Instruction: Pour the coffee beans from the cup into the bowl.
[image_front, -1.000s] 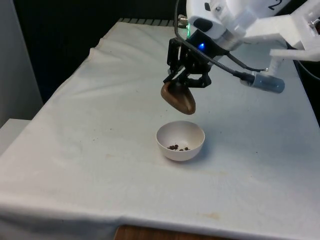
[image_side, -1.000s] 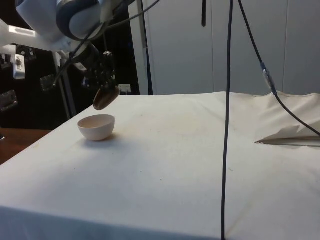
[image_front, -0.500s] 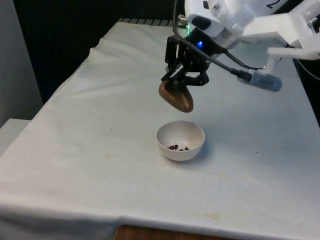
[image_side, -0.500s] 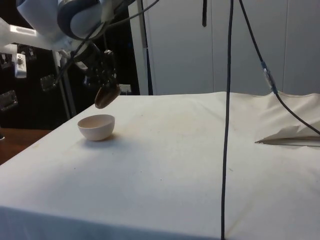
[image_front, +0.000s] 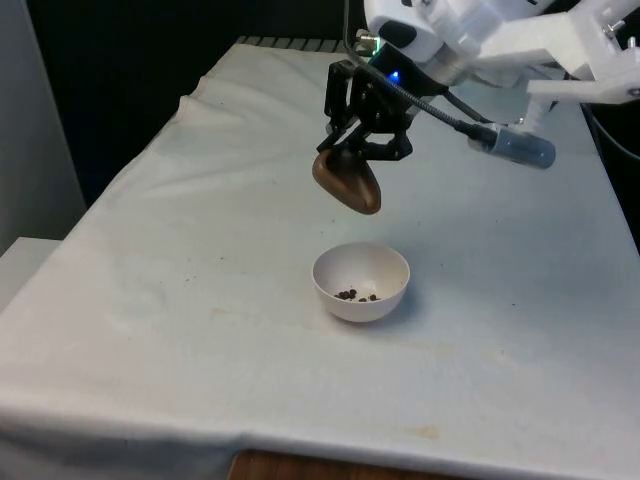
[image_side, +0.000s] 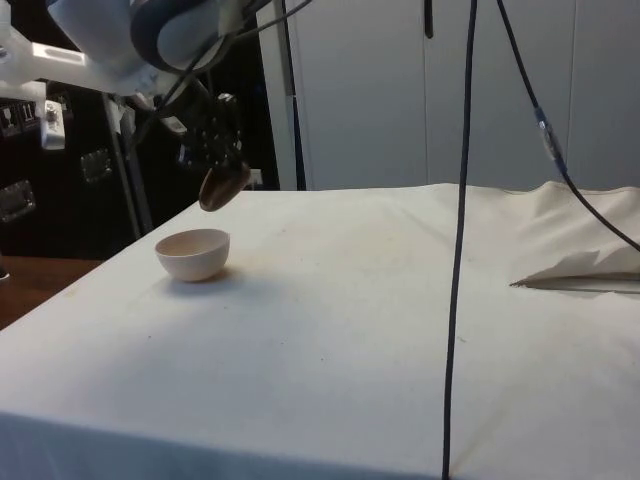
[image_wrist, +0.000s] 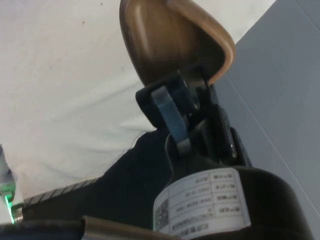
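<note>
A white bowl (image_front: 361, 281) rests on the cloth with a few dark coffee beans (image_front: 357, 295) in its bottom; the side view has the bowl (image_side: 193, 253) near the table's left edge. My gripper (image_front: 360, 152) is shut on the rim of a brown cup (image_front: 348, 185), which hangs tipped over, above the bowl and a little beyond it towards the front view's left. In the side view the cup (image_side: 223, 186) is above and right of the bowl. The wrist view looks into the cup (image_wrist: 172, 42), whose inside is bare, with a finger (image_wrist: 170, 112) clamped on its rim.
A few tiny dark specks lie on the cloth on the front view's left of the bowl. A black cable (image_side: 458, 240) hangs down through the side view, and the cloth is rumpled at the right (image_side: 580, 268).
The gripper has risen with the tipped cup and shifted slightly towards the front view's left, away from the bowl. The bowl and its beans are unchanged.
</note>
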